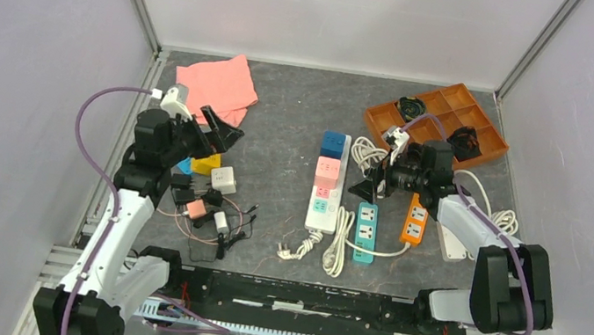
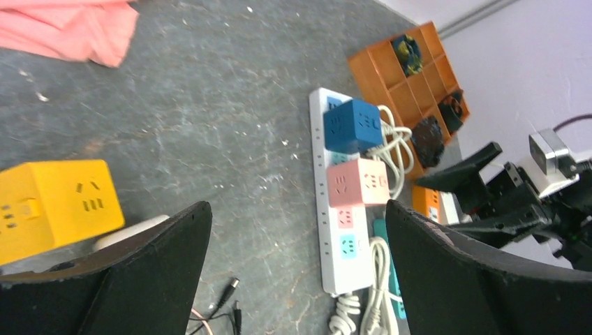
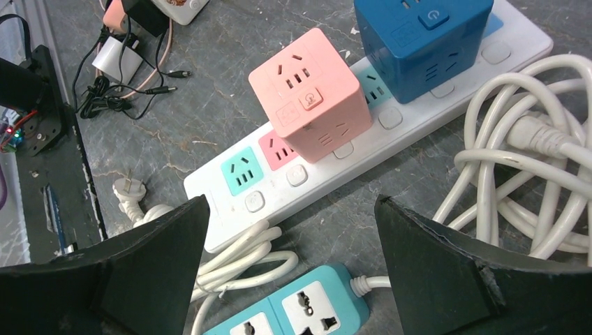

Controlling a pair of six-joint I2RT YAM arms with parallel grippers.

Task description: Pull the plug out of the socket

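Note:
The socket, a long white power strip (image 1: 322,216) (image 2: 337,276) (image 3: 412,118), lies mid-table. Two cube plugs sit on it: a blue one (image 1: 333,144) (image 2: 352,125) (image 3: 419,35) at the far end and a pink one (image 1: 327,172) (image 2: 357,183) (image 3: 311,94) in front of it. My right gripper (image 1: 370,178) (image 3: 291,199) hovers open just right of the strip, near its middle, holding nothing. My left gripper (image 1: 223,132) (image 2: 297,206) is open and empty, raised well left of the strip.
A teal strip (image 1: 366,231) (image 3: 300,307) and an orange strip (image 1: 415,221) lie right of the socket, beside coiled white cord (image 3: 530,153). An orange tray (image 1: 438,122) is at the back right and a pink cloth (image 1: 217,84) at the back left. A yellow cube (image 2: 56,206) and chargers (image 1: 203,207) lie under the left arm.

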